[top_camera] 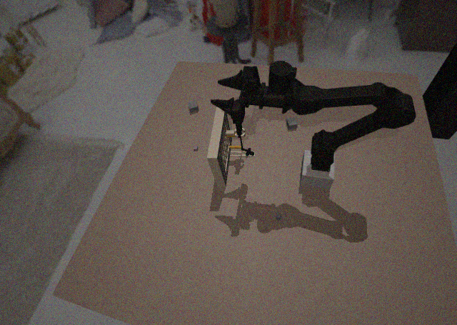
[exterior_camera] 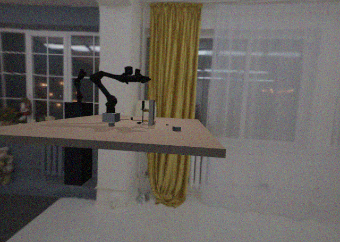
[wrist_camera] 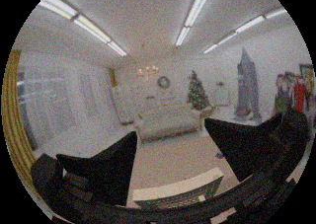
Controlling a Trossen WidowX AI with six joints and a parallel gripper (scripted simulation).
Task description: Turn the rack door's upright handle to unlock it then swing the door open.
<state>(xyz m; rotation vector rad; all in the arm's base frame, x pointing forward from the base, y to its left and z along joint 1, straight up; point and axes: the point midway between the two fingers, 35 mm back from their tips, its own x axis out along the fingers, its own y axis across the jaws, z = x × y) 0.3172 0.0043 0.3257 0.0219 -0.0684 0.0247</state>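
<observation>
My gripper (top_camera: 215,91) (exterior_camera: 150,79) (wrist_camera: 172,128) is open, its two dark fingers wide apart with nothing between them. It hangs well above the rack, clear of it. The pale rack frame (top_camera: 216,137) (exterior_camera: 151,111) (wrist_camera: 180,186) stands upright on the table. Its dark mesh door (top_camera: 223,152) looks parallel to the frame, but the exact door angle is hard to tell. A thin dark upright part, seemingly the handle (top_camera: 238,126) (exterior_camera: 143,105), stands out on the arm's side. Its turn is too small to read. The handle is not clearly visible in the wrist view.
A grey block (top_camera: 193,107) (exterior_camera: 176,128) lies behind the rack, with a tiny block (top_camera: 195,148) (exterior_camera: 167,124) nearby. Another block (top_camera: 291,123) (exterior_camera: 111,124) lies between the rack and the arm's base (top_camera: 317,181) (exterior_camera: 111,117). A small dark piece (top_camera: 278,216) lies in the arm's shadow.
</observation>
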